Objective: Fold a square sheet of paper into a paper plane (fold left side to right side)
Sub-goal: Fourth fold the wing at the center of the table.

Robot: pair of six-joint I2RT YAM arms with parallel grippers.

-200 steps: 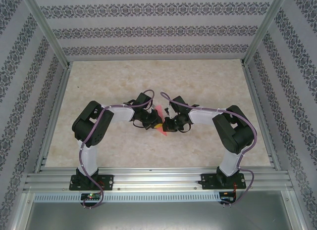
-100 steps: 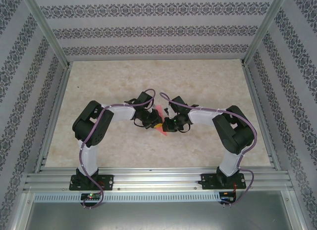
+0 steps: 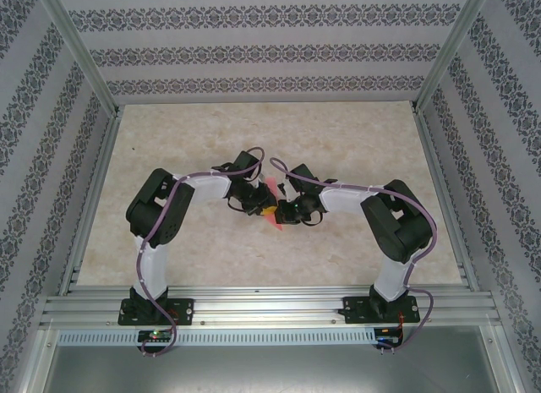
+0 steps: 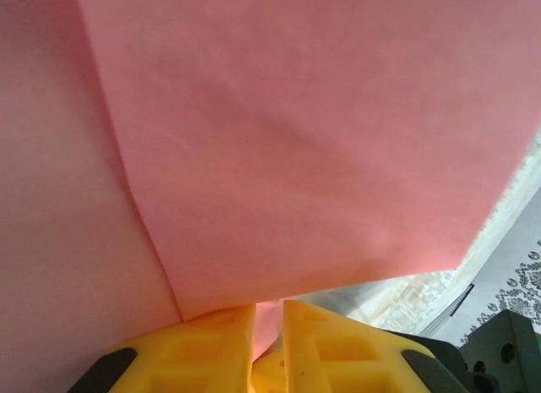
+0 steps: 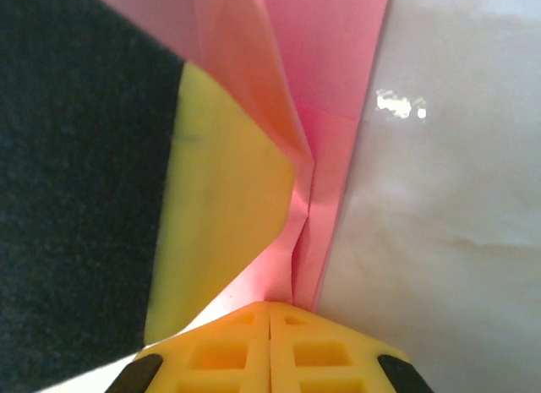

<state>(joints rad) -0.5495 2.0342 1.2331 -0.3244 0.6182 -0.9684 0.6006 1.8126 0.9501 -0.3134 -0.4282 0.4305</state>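
My left end effector point(image 4: 268, 317) has edged toward the back, part open; only my right end effector point(image 5: 270, 315) is clamped on the paper point(image 4: 296, 156), whose shape my wrists largely hide, seemingly folded double.

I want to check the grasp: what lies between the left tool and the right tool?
The pink-red paper, in the top external view. Only the right tool pinches it, in its wrist view.

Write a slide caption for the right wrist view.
Right gripper shut on the creased pink paper, its layers meeting at the fingertips.
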